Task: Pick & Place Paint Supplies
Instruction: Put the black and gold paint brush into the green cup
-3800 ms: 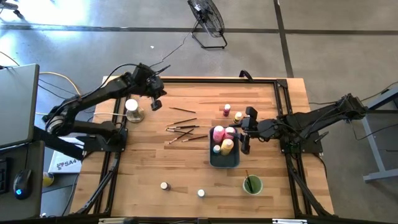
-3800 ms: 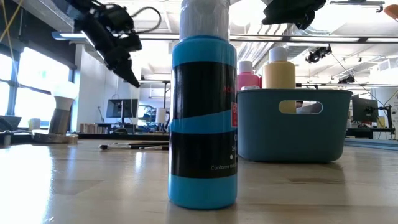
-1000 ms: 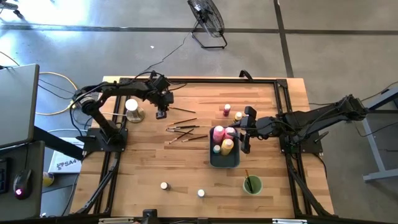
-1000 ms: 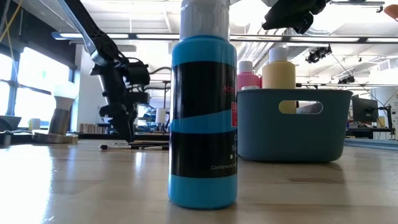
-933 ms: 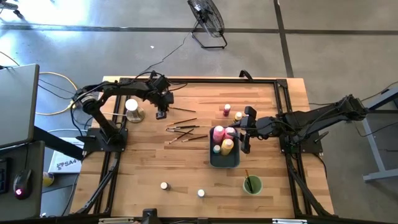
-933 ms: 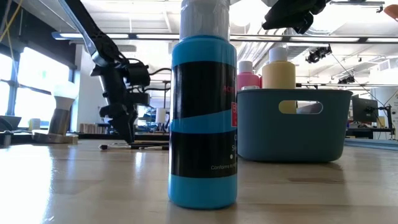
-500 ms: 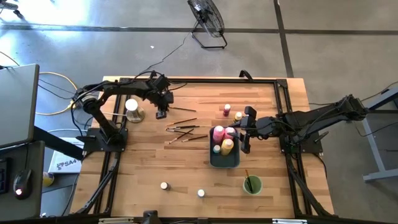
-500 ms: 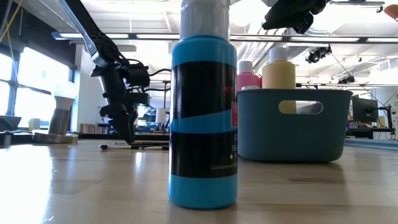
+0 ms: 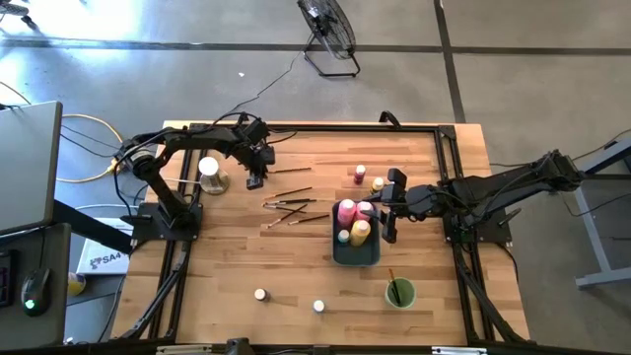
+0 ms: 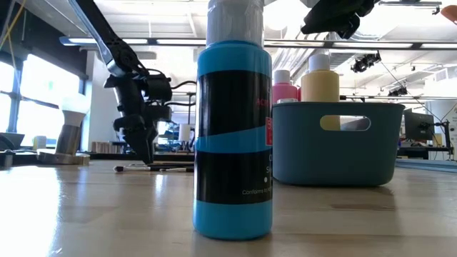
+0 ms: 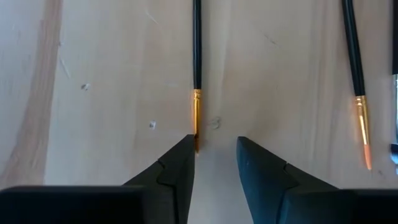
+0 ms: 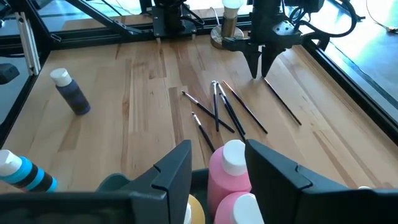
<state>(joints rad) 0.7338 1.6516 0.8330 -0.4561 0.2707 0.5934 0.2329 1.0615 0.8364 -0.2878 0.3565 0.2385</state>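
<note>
Paintbrush (image 11: pixel 196 68): thin black handle, gold ferrule | Axis: flat on counter (image 11: pixel 99 74), running straight away from left claw (image 11: pixel 214 146) (partly open, nothing gripped).

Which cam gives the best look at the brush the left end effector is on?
Left wrist: the brush fills the frame, its ferrule at the open end effector. High view shows a thin line; right wrist shows it small; low view doesn't resolve it.

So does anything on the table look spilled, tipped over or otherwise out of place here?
Nothing spilled or broken. The paintbrushes lie loose and crisscrossed mid-table, and one dark bottle stands upright. The left gripper sits open at the tip of a separate brush.
</note>
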